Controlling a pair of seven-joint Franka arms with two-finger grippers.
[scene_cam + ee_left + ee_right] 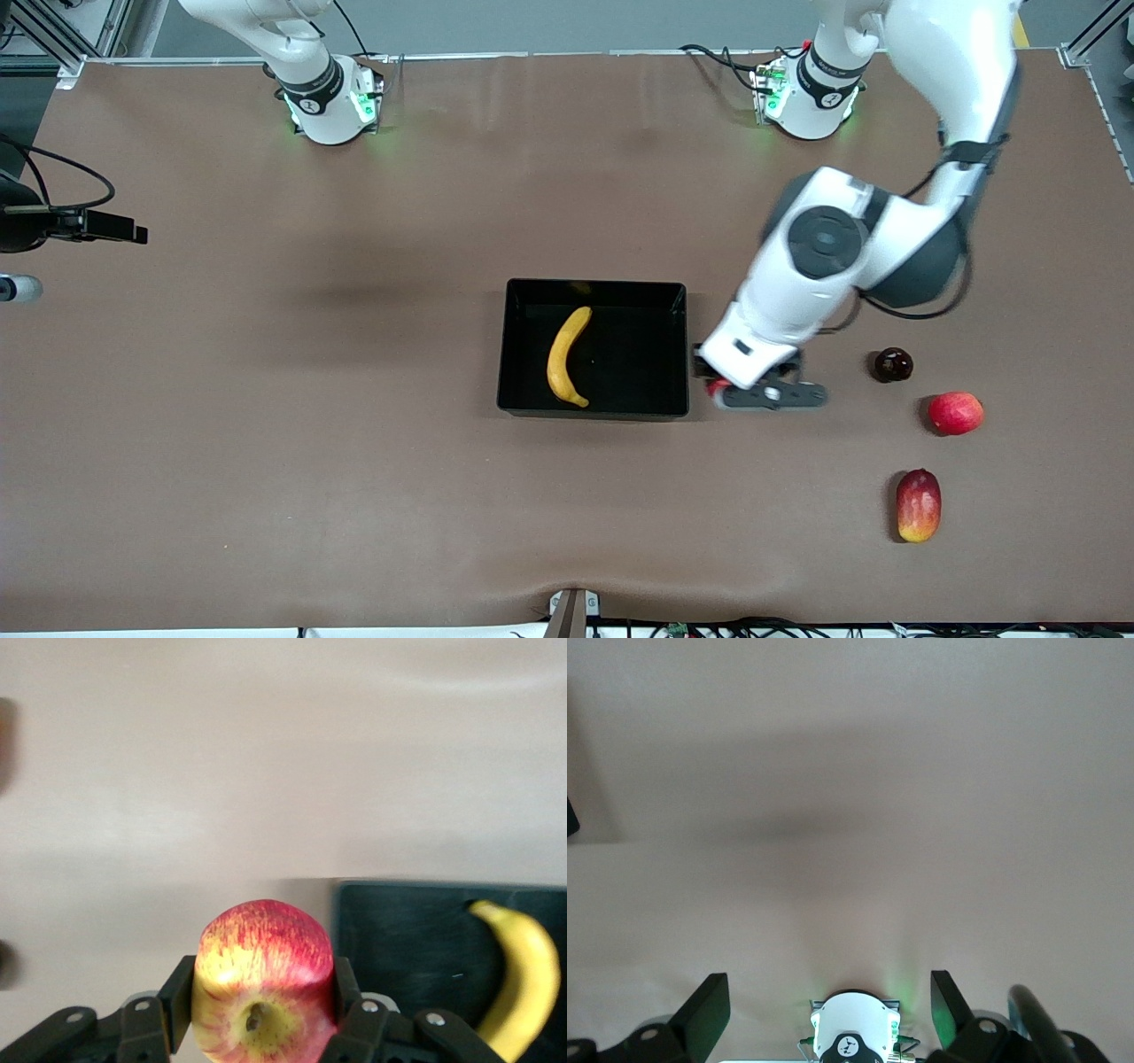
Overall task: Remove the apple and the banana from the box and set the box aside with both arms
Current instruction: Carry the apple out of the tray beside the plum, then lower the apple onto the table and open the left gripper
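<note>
The black box (595, 283) sits mid-table with the yellow banana (567, 356) lying in it. My left gripper (721, 383) is up over the table just beside the box's wall at the left arm's end. It is shut on a red apple with yellowish streaks (713, 388). The left wrist view shows the apple (264, 948) clamped between both fingers (177, 997), with the box (399, 939) and banana (527, 983) ahead. My right gripper (828, 988) is open and empty, high up at the left edge of the front view.
On the table toward the left arm's end lie a dark plum (891, 364), a second round red fruit (955, 413) and a red-yellow mango (918, 505), nearest the front camera. My right gripper overhangs the right arm's end.
</note>
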